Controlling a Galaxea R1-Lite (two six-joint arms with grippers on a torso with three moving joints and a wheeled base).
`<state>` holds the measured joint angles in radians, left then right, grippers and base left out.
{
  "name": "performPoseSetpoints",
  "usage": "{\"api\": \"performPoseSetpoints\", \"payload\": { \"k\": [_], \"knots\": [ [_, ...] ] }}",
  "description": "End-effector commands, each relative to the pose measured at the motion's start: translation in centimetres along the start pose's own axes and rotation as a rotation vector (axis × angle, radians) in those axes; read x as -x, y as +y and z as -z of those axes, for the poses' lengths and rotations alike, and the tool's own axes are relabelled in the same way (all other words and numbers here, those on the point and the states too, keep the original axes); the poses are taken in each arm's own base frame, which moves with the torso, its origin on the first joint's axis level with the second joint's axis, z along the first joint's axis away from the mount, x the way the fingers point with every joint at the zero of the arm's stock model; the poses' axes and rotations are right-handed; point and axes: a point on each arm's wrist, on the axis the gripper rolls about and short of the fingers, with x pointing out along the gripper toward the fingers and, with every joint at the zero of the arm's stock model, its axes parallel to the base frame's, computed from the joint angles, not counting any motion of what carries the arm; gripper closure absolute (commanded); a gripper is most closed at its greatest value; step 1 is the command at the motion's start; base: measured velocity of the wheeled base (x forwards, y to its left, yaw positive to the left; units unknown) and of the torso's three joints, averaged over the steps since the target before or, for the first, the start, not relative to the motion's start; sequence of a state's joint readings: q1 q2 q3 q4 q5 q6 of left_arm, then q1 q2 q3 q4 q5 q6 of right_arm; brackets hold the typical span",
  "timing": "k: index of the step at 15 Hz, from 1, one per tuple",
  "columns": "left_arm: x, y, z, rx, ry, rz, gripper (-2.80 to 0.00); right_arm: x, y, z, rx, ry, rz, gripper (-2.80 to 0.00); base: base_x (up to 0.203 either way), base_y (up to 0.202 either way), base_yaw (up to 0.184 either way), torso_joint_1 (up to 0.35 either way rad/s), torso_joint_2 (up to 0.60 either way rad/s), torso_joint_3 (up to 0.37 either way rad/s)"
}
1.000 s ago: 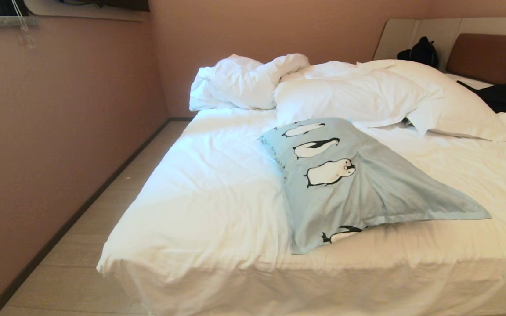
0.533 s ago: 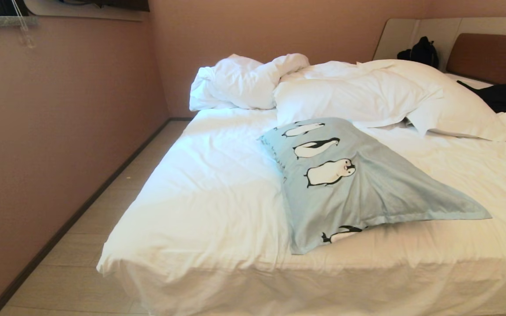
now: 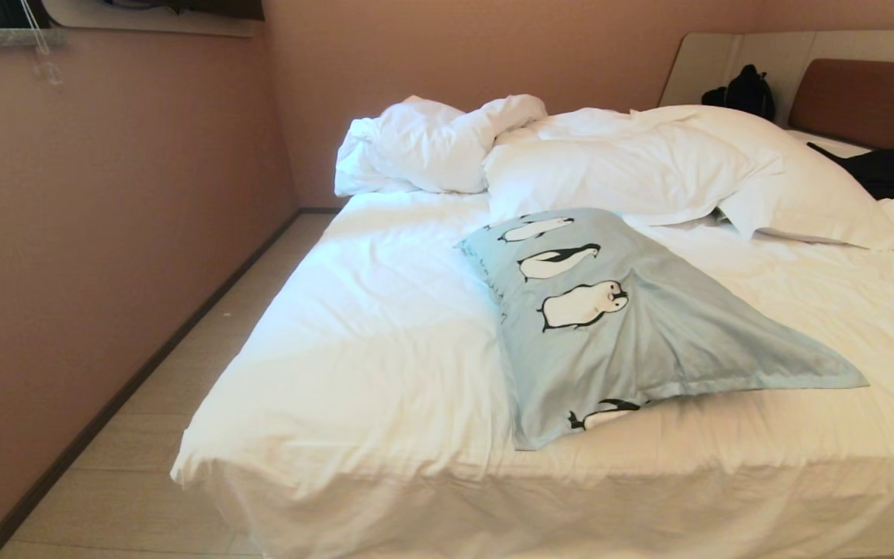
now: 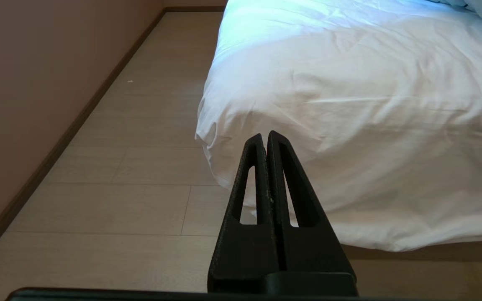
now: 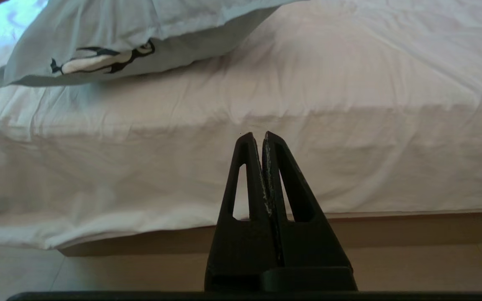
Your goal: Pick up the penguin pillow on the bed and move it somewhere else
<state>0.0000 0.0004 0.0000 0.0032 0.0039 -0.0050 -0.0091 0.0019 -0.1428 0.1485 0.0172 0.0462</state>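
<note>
1. The penguin pillow point(image 3: 618, 326) lies at the centre of the head view on the bed point(image 3: 369, 365), prints up, one corner reaching toward the lower right and another near the bed's front edge.
2. Behind it, in the upper middle of the frame, sit a bunched duvet point(image 3: 431, 144) and two white pillows point(image 3: 649, 167).
3. A brown headboard point(image 3: 870, 97) shows at the upper right, with a black bag point(image 3: 746, 92) beside it and dark clothing point(image 3: 893, 171) on the bed below.
4. Neither arm appears in the head view.
5. The left gripper point(image 4: 266, 136) has its fingers pressed together, holding nothing, low over the floor point(image 4: 119, 167) by the bed's corner.
6. The right gripper point(image 5: 260, 136) is likewise closed tight and empty, facing the bed's side, with the pillow's corner at the upper left of its view, well apart from it.
</note>
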Motion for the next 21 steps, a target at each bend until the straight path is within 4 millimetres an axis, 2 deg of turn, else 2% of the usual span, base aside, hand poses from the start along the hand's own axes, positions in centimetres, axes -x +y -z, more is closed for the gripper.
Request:
{"api": "performPoseSetpoints", "payload": {
  "k": [1, 9, 11, 21],
  "knots": [
    [0.0, 0.0, 0.0, 0.001, 0.001, -0.001, 0.0, -0.3, 0.0, 0.8, 0.013, 0.031, -0.002, 0.0, 0.0, 0.0, 0.0, 0.0, 0.0, 0.0],
    [0.0, 0.0, 0.0, 0.0, 0.001, -0.001, 0.0, -0.7, -0.1, 1.5, 0.073, 0.037, -0.005, 0.0, 0.0, 0.0, 0.0, 0.0, 0.0, 0.0],
    [0.0, 0.0, 0.0, 0.0, 0.001, -0.001, 0.0, -0.9, -0.1, 2.3, 0.117, 0.062, 0.001, 0.0, 0.0, 0.0, 0.0, 0.0, 0.0, 0.0],
    [0.0, 0.0, 0.0, 0.0, 0.001, -0.001, 0.0, -0.9, -0.1, 2.2, 0.1, 0.043, 0.0, 0.0, 0.0, 0.0, 0.0, 0.0, 0.0, 0.0]
  ]
}}
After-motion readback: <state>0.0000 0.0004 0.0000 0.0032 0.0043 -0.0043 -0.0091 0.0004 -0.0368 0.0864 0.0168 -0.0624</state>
